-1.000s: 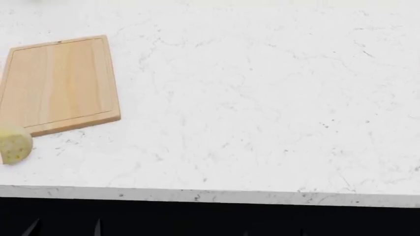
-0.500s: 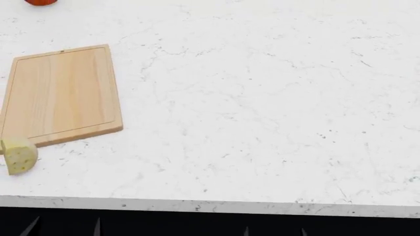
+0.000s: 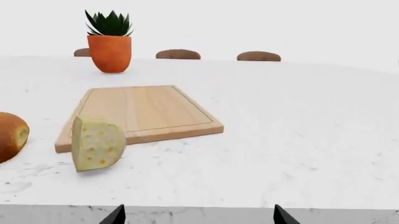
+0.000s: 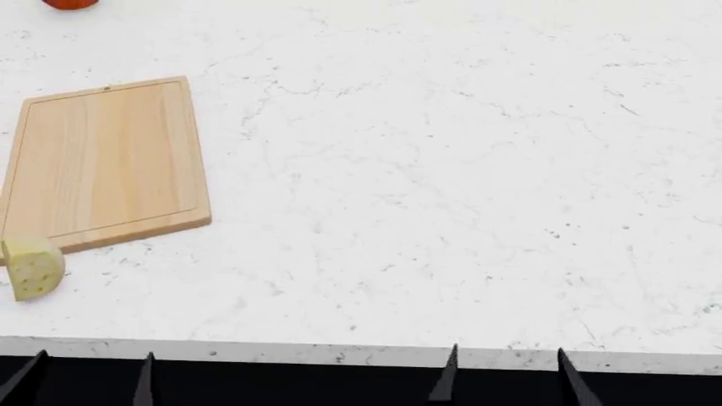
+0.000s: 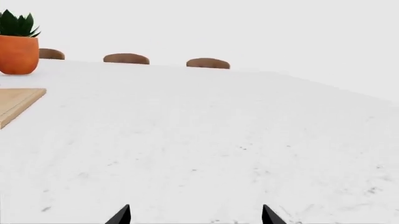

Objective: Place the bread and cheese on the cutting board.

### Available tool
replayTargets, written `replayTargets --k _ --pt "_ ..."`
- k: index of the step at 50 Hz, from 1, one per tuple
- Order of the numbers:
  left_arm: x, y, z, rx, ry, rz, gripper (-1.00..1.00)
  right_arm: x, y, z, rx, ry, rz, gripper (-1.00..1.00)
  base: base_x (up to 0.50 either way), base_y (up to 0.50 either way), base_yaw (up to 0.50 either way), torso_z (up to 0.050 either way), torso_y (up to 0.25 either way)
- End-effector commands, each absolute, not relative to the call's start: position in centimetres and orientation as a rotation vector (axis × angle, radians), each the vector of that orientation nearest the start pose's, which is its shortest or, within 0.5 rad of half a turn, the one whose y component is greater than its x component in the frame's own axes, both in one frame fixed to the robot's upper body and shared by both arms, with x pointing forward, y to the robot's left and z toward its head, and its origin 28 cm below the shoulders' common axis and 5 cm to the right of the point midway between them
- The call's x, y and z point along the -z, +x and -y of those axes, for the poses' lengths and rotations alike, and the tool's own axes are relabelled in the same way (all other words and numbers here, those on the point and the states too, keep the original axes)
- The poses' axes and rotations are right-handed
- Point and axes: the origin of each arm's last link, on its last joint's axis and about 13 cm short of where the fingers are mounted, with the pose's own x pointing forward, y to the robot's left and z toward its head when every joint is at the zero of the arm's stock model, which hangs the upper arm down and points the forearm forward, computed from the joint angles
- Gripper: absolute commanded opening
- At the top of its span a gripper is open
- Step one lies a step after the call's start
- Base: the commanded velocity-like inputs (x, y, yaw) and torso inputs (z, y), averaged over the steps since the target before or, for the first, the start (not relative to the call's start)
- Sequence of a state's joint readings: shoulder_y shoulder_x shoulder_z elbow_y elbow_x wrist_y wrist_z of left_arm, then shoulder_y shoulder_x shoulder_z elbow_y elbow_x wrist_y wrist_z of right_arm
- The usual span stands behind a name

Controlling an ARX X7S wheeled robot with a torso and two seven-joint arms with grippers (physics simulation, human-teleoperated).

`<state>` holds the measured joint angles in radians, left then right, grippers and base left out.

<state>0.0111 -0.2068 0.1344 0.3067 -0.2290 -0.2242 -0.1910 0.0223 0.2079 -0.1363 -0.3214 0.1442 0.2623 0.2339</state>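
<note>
2 claws [image 4: 88, 372] [image 4: 505, 372] open, empty.

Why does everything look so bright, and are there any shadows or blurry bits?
Left wrist view: even light, no glare, only a faint soft shadow under the cheese; the cutting board looks sharp. Head view: the white counter is flat-lit, nothing blurred. Right wrist view: the plant pot is crisp against a washed-out white background.
</note>
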Motion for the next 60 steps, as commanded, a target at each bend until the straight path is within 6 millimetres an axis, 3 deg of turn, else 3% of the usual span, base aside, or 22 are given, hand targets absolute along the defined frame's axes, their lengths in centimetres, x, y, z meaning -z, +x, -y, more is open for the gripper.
replayTargets --k 1,7,12,13,18,19,46,60 --pt "-13.3 18.4 -22.1 0.036 0.043 0.064 1.0 -13.6 19.4 11.7 0.099 -0.091 0.124 1.0 0.0 0.0 0.0 0.0 0.0" --pt "-15.8 17.4 -22.6 0.024 0.061 0.05 1.0 -17.0 18.8 11.9 0.114 -0.091 0.097 1.0 0.0 0.0 0.0 0.0 0.0" --pt "-17.2 16.8 -23.3 -0.016 0.031 0.003 1.0 -17.3 18.2 11.3 0.055 -0.09 0.08 1.0 0.0 0.0 0.0 0.0 0.0" --pt "-19.4 16.6 -25.1 -0.115 0.12 0.104 1.0 -18.4 17.6 11.1 0.055 -0.058 0.13 1.0 0.0 0.5 0.0 0.0 0.0" --pt "-19.8 15.5 -24.3 -0.066 0.098 0.065 1.0 -18.6 17.4 11.1 0.048 -0.061 0.13 1.0 0.0 0.5 0.0 0.0 0.0" --pt "-20.8 15.0 -24.3 -0.064 0.12 0.093 1.0 -18.9 17.2 11.0 0.03 -0.057 0.14 1.0 0.0 0.5 0.0 0.0 0.0" --pt "-21.0 14.7 -24.0 -0.048 0.124 0.09 1.0 -18.7 17.0 11.0 0.033 -0.051 0.122 1.0 0.01 0.5 0.0 0.0 0.0" --pt "-20.4 14.8 -23.9 -0.03 0.117 0.064 1.0 -18.7 16.8 11.6 0.049 -0.065 0.129 1.0 0.28 0.5 0.0 0.0 0.0"
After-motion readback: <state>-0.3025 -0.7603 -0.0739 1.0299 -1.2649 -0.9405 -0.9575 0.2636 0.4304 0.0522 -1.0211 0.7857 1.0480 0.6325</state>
